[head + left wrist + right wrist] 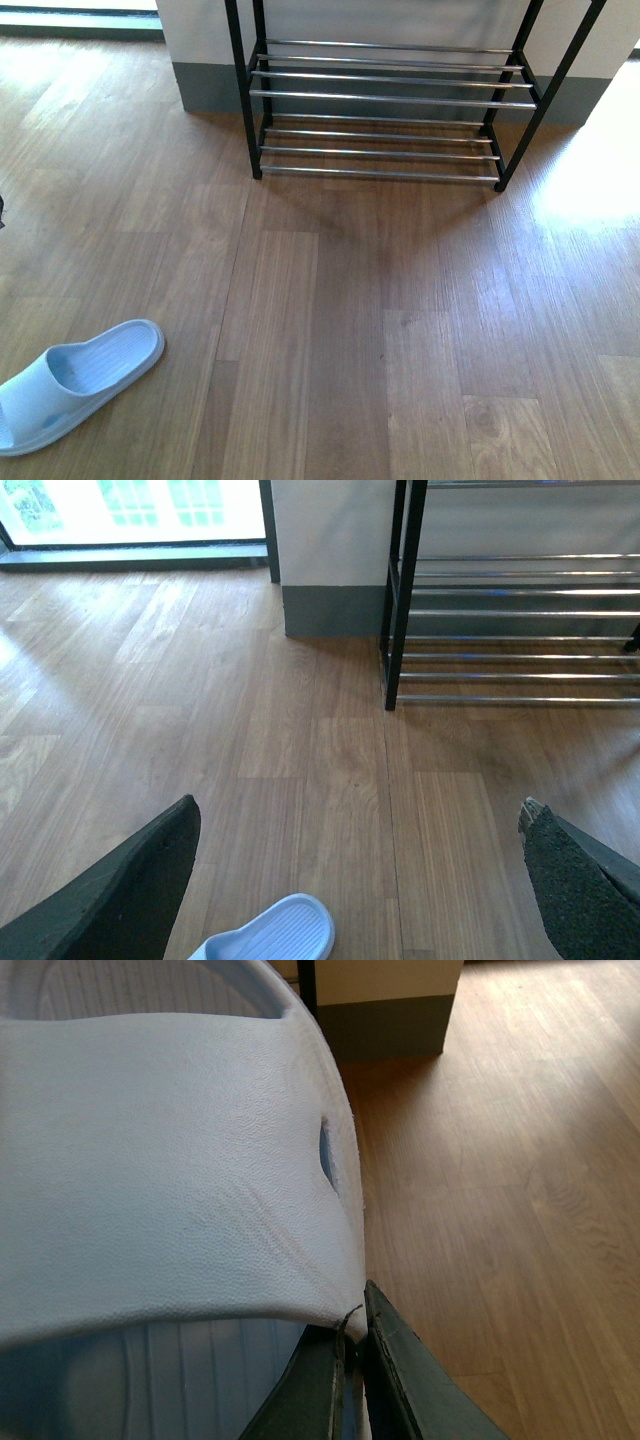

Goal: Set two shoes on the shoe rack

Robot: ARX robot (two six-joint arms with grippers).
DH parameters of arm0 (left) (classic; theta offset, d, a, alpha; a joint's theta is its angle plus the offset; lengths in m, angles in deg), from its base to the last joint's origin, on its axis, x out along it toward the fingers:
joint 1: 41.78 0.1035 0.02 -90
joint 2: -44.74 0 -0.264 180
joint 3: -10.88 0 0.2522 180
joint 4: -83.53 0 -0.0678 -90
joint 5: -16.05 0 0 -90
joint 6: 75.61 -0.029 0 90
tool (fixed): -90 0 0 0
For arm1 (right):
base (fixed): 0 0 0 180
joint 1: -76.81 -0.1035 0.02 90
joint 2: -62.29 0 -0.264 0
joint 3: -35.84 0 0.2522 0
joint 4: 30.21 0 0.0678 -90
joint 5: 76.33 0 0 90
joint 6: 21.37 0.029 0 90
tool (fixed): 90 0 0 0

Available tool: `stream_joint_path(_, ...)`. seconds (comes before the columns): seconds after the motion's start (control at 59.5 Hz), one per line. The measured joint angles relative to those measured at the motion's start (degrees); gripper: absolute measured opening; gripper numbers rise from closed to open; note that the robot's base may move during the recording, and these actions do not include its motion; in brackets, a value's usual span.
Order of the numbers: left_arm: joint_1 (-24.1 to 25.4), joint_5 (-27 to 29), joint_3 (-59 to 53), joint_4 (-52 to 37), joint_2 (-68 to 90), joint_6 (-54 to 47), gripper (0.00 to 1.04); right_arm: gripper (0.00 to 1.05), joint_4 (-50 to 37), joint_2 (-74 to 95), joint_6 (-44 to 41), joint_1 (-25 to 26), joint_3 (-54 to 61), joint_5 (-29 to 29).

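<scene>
- floor slide (75,385): a pale blue open slide, not a sneaker. it lies sole-down on the wood floor (350,320) at the lower left of the front view. the ribbed footbed end points up-right and the strap end is cut off by the frame edge.
- left gripper (357,808): jaws spread wide, holding nothing. both dark fingers (130,890) hang over plain boards. in the left wrist view the floor slide's rounded ribbed end shows between the two fingers, farther from the camera than their tips. no contact visible.
- window (130,505): bright, seen in the left wrist view past the wall corner.
- wall (200,30): white with a grey baseboard (205,90), directly behind the rack.
- shoe rack (390,94): black posts and chrome rods. it stands on the floor against the wall, top centre to right of the front view, with two tiers in frame. the floor slide is well apart from it.
- right gripper (357,1305): jaws closed down to a thin slit, pinching the edge of the strap.
- gripped slide (170,1150): same pale blue, textured strap, ribbed footbed visible under it. it fills most of the right wrist view, with wood floor and a wall corner with grey baseboard beyond it. it isn't in the front view, so can't tell where it sits relative to the rack or whether it's off the floor.
</scene>
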Motion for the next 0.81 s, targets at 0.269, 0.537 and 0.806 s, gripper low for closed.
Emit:
stream_joint_path(0.269, 0.00, 0.02, 0.00, 0.00, 0.00, 0.00, 0.95, 0.01, 0.00, 0.00, 0.00, 0.00, -0.02, 0.22)
stream_joint_path(0.537, 0.02, 0.22, 0.31, -6.19, 2.05, 0.26, 0.63, 0.01, 0.00, 0.00, 0.00, 0.00, -0.02, 0.22)
stream_joint_path(0.806, 0.02, 0.22, 0.46, -6.19, 2.05, 0.20, 0.97, 0.01, 0.00, 0.00, 0.00, 0.00, -0.02, 0.22)
